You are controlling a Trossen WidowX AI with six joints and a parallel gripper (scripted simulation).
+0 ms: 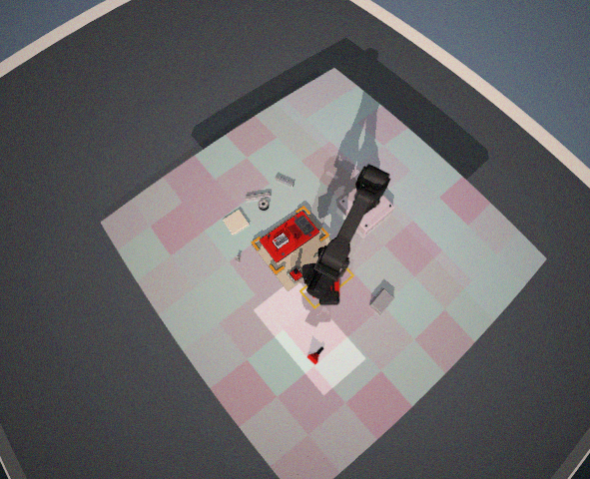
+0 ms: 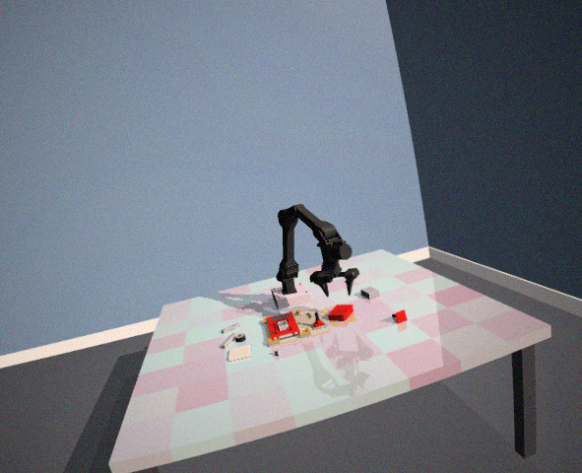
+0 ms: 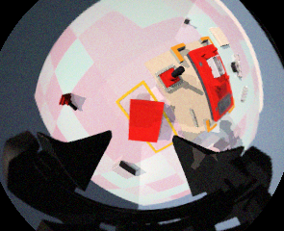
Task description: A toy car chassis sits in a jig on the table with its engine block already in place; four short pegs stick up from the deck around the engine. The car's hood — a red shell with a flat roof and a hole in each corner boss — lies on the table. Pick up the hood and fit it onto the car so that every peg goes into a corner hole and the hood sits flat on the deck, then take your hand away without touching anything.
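The red hood (image 1: 336,285) (image 2: 341,311) (image 3: 146,120) lies on the table over a yellow outline (image 3: 130,91), turned relative to it, roof up. My gripper (image 1: 319,288) (image 2: 338,295) (image 3: 142,136) is open and empty, above the hood with its fingers pointing down. The arm hides most of the hood in the top view. The red chassis (image 1: 272,247) (image 2: 291,328) (image 3: 220,89) sits in its jig between orange corners, with the grey engine block (image 1: 280,239) (image 2: 282,324) (image 3: 216,66) on its deck. The pegs and the hood's holes are too small to make out.
A red part with a black stick (image 1: 295,273) (image 3: 169,77) stands on the beige board beside the chassis. A grey block (image 1: 381,300) (image 2: 370,293) and a red wedge (image 1: 313,356) (image 2: 400,316) lie farther out. A cream plate (image 1: 236,222) (image 2: 239,353) and a wheel (image 1: 263,204) lie beyond the jig.
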